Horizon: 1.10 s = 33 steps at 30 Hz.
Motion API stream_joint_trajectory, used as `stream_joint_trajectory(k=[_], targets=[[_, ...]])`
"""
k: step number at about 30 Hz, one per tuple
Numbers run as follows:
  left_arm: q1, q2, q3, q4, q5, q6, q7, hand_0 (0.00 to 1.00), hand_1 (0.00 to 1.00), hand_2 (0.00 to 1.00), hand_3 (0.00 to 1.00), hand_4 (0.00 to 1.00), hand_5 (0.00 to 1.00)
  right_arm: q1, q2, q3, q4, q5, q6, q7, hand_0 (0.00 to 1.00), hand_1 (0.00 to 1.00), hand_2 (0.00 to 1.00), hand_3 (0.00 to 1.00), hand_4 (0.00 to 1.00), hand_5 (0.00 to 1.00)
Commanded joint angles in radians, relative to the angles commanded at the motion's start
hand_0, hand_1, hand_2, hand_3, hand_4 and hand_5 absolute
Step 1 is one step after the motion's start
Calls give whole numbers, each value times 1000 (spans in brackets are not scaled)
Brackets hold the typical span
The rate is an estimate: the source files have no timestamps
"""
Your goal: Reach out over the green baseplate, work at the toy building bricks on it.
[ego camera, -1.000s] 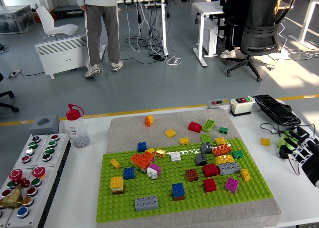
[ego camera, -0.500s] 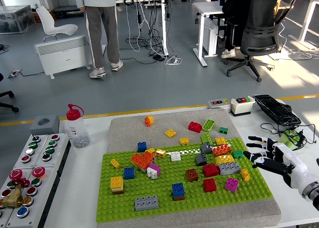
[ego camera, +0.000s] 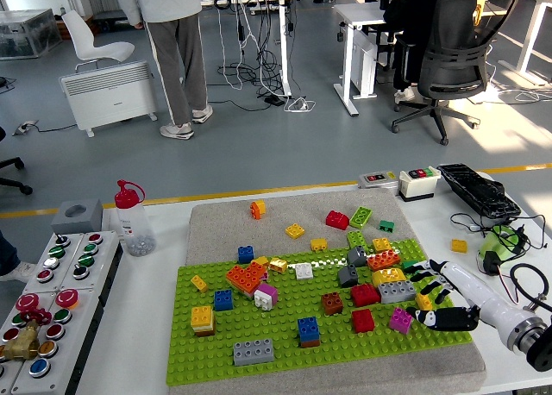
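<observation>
The green baseplate point(ego camera: 285, 347) lies on a grey pad in the middle of the white table point(ego camera: 142, 326), and the right hand point(ego camera: 442, 296) is now over its right edge. A second ago this hand was still off the plate near the table's right side, curled by the cables; half a second ago it was approaching with fingers spread. Now it reaches in with fingers loosely extended and thumb held apart, holding nothing. Its fingertips sit beside the small yellow brick point(ego camera: 423, 302) and near the magenta brick point(ego camera: 400, 319), with the grey brick point(ego camera: 397, 291) just beyond. The reach looks nearly complete, so closing on one of these bricks seems the likely next step. Further left stand the red brick point(ego camera: 363, 321) and blue brick point(ego camera: 309, 329). The left arm is not visible.
</observation>
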Motion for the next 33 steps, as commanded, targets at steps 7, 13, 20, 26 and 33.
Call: stream_joint_trajectory(k=[7,13,20,26,33], targets=[[-7,1,5,0,-6,0,0,696,718,709,636,392,998,85,-49,-119,-58,-229,-33,29,471,638,765,809,764,137],[-11,2,5,0,-8,0,0,696,718,710,636,392,998,135,-72,-215,-79,-425,-51,51,463,633,773,816,762,121],[-13,2,6,0,-9,1,0,696,718,709,636,392,998,176,-89,-294,-100,-568,-64,86,460,632,774,813,755,102],[-12,2,7,0,-10,1,1,696,717,708,636,392,998,208,-93,-348,-132,-593,-89,129,449,625,760,803,734,73],[-13,2,9,0,-11,1,1,696,718,708,635,392,998,232,-91,-382,-173,-608,-104,149,442,618,748,780,706,45]])
